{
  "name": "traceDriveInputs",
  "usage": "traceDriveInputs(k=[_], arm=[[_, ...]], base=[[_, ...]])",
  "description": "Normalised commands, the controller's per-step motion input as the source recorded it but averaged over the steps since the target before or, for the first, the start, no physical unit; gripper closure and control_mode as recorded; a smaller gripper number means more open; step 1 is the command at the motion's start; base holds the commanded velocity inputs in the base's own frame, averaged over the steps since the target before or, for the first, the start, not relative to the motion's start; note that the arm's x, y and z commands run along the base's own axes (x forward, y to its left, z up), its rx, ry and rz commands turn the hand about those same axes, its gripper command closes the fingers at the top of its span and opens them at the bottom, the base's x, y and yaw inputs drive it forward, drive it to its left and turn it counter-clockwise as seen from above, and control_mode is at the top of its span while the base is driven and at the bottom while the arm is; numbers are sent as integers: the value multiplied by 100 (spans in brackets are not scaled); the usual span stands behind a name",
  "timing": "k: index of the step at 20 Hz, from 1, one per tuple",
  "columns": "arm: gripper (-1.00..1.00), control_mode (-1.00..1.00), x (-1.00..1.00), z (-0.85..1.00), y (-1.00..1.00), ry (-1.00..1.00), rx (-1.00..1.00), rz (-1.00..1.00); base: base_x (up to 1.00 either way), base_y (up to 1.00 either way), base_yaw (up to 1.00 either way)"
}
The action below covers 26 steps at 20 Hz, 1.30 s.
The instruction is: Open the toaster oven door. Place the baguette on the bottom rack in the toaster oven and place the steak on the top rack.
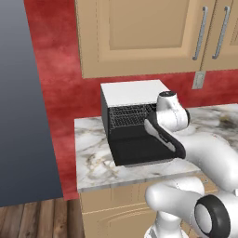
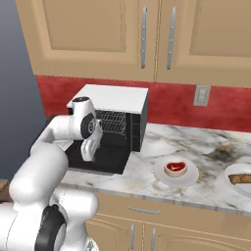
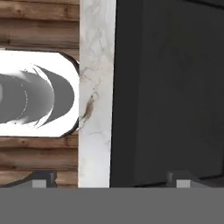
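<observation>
Oven door [image 1: 139, 148]: folded down flat onto the marble counter [image 1: 93, 158], near the centre in the left base view; in the hand view its black panel [image 3: 168, 92] takes up the right half.
Oven [image 2: 115, 115]: black box with a white top, centre-left in the right base view, front open.
Racks: the wire shelves [image 1: 126, 115] show inside the opening; which one is upper and which lower is hard to tell.
Steak [image 2: 176, 168]: red with a pale rim, on a white plate [image 2: 162, 175], lower right of centre in the right base view, on the counter well apart from the oven.
Baguette [image 2: 241, 179]: brown piece on a second plate [image 2: 230, 176] at the right edge of that view.
Claw [image 3: 111, 178]: fingers wide apart, holding nothing, tips at the bottom of the hand view, one over the door, the other past the counter edge.
Arm [image 1: 169, 128]: bent over the open door.
Backdrop: red wall [image 1: 56, 69], tan cupboards [image 2: 98, 34] along the top.
</observation>
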Motion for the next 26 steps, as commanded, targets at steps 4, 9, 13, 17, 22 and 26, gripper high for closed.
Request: traceDriveInputs(k=[4,9,13,17,22,26], arm=[[-100,-100,-1,3,-23,0,47,28],[-100,-100,1,3,20,0,50,17],[-100,-100,5,20,46,-9,46,2],[-100,-100,19,2,39,-19,41,-14],[-100,-100,49,0,4,0,39,-25],[-100,-100,65,15,4,0,33,-26]], base=[[0,0,0],[0,0,0],[0,0,0],[0,0,0],[0,0,0],[0,0,0]])
